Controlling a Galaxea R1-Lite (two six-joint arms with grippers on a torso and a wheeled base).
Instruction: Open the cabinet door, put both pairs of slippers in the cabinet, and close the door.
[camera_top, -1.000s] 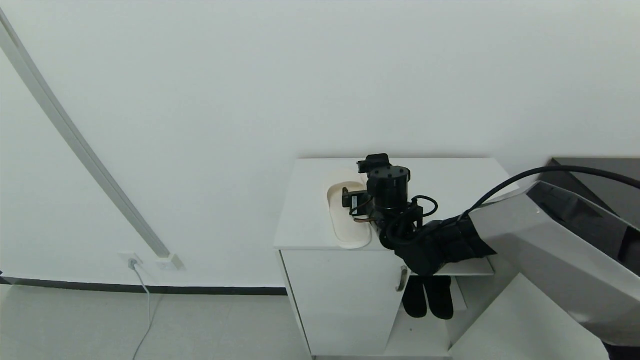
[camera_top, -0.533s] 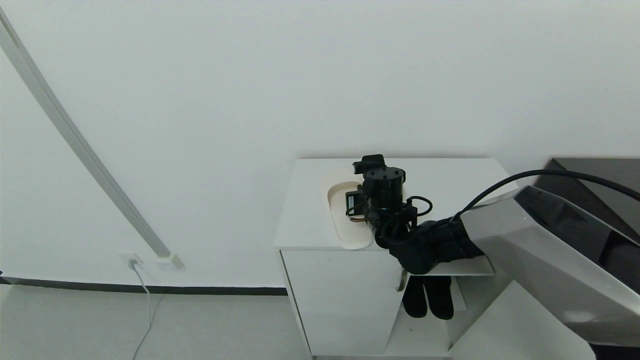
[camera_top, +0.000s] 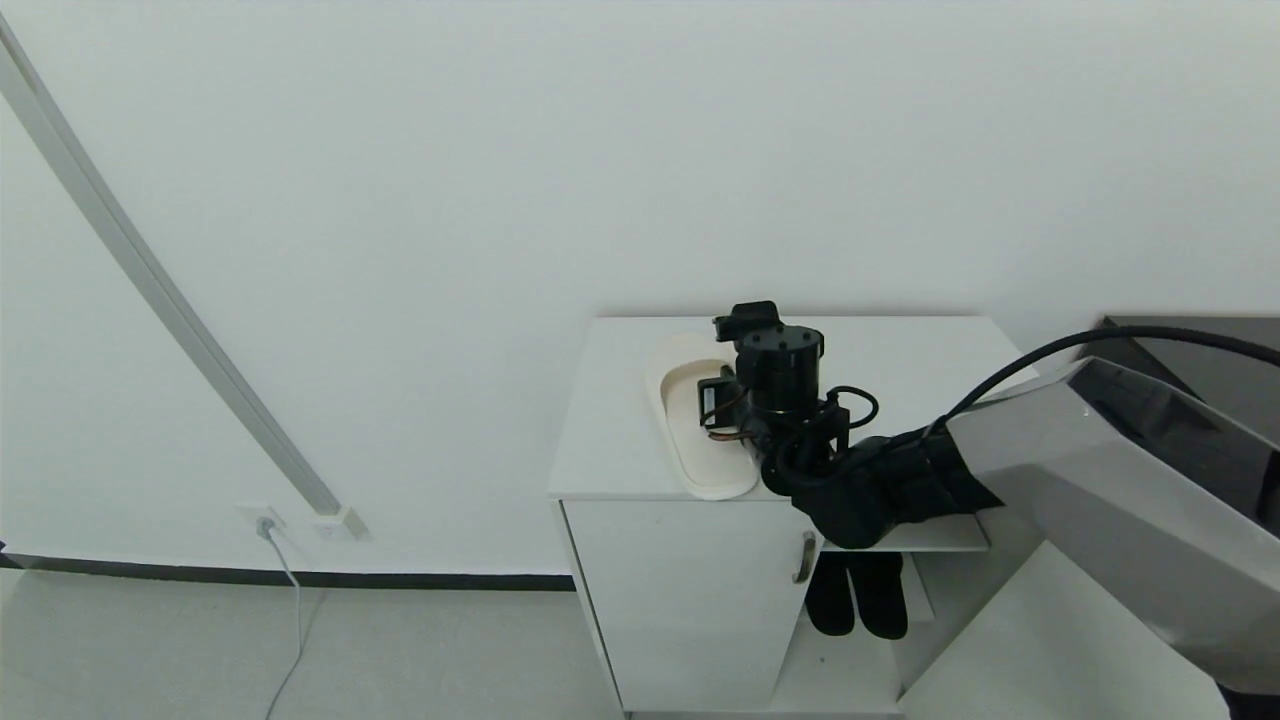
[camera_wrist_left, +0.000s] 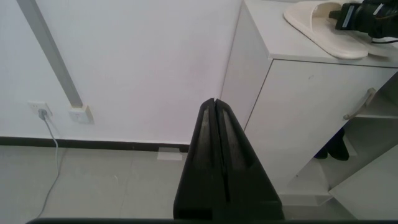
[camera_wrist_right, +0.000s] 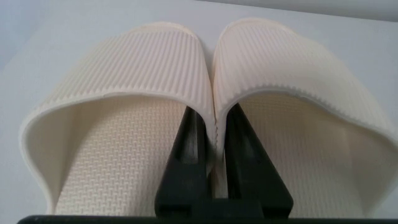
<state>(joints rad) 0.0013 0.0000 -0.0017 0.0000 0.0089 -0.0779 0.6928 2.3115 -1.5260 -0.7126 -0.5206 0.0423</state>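
Note:
A pair of cream slippers lies side by side on the white cabinet's top, heels at the front edge. My right gripper has one finger inside each slipper and is shut on the two inner walls of the cream slippers. A pair of black slippers stands on a lower shelf inside the cabinet. The cabinet's right door hangs open; the left door is closed. My left gripper is shut and empty, held in the air in front of the cabinet, a little above the height of its top.
A wall stands right behind the cabinet. A metal handle sits on the closed left door. A wall socket with a cable and a slanted rail are to the left, over bare floor.
My right gripper has shifted slightly to the right and the cream slippers have turned a little with it, heels now nearer the cabinet's front edge.

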